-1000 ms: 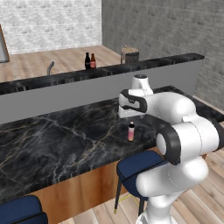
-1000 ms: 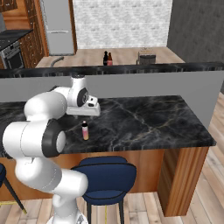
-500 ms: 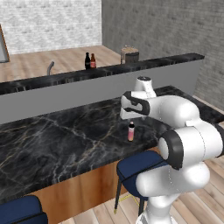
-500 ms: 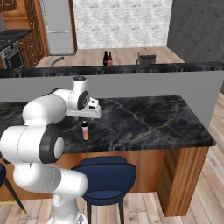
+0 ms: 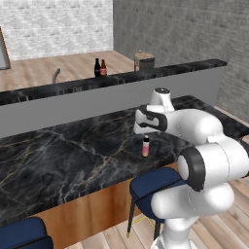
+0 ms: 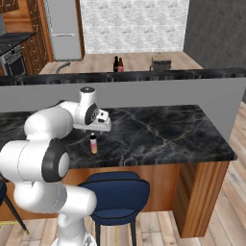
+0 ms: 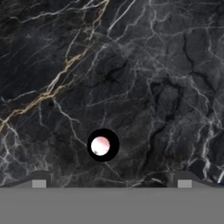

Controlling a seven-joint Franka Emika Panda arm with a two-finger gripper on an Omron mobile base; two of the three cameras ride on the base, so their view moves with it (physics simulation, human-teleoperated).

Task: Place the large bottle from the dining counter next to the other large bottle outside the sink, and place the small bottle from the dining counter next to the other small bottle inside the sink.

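The small pale-pink bottle (image 5: 145, 146) stands upright on the black marble tabletop (image 5: 73, 155) of the dining counter, near its front edge and above a blue stool (image 6: 115, 194). The gripper (image 7: 111, 181) hangs directly over it, pointing down, its jaws spread wide and holding nothing; in the hand view the bottle's cap (image 7: 102, 145) appears from above as a round dark ring with a pale centre, lying between the 2 fingertips (image 7: 39, 180) and a little ahead of them, apart from both. In the right base view the bottle (image 6: 93, 143) sits just below the white hand. Beyond the raised grey partition, 2 tall bottles stand side by side: a black one (image 5: 97, 67) and an amber-brown one (image 5: 103, 67) with a red label, just beside each other. A curved faucet (image 5: 56, 75) rises to their left, well apart from them.
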